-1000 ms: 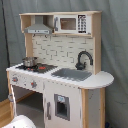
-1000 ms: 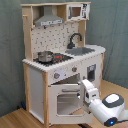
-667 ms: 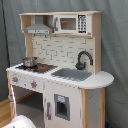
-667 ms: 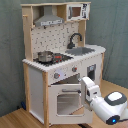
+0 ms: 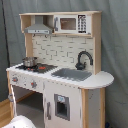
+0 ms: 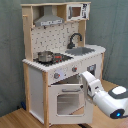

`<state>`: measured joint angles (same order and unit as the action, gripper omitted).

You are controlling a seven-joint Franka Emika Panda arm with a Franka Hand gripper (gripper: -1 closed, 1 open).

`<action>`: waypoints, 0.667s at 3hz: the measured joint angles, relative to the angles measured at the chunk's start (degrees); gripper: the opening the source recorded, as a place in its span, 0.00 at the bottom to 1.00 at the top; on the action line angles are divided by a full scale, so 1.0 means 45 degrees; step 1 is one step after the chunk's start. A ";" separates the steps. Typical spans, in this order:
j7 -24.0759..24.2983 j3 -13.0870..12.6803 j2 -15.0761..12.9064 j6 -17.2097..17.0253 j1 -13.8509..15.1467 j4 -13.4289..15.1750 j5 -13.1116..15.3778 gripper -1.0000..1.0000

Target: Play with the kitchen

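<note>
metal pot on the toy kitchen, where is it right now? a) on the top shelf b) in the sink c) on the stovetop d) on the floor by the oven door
c, in both exterior views the metal pot stands on the stovetop, on the other side of the counter from the sink and the faucet.

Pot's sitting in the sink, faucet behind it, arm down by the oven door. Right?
Not quite. The metal pot sits on the stovetop, not in the grey sink; both exterior views show it beside the sink, which looks empty. The rest holds: the black faucet stands behind the sink, and in the second exterior view the arm is down by the oven door.
</note>
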<state>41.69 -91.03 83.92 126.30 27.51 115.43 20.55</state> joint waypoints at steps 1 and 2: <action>-0.1276 0.0391 -0.0156 -0.0003 -0.0139 0.0000 -0.0044 1.00; -0.2562 0.0763 -0.0319 -0.0003 -0.0237 0.0028 -0.0174 1.00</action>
<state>30.16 -87.59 82.48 126.29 26.45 115.55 19.77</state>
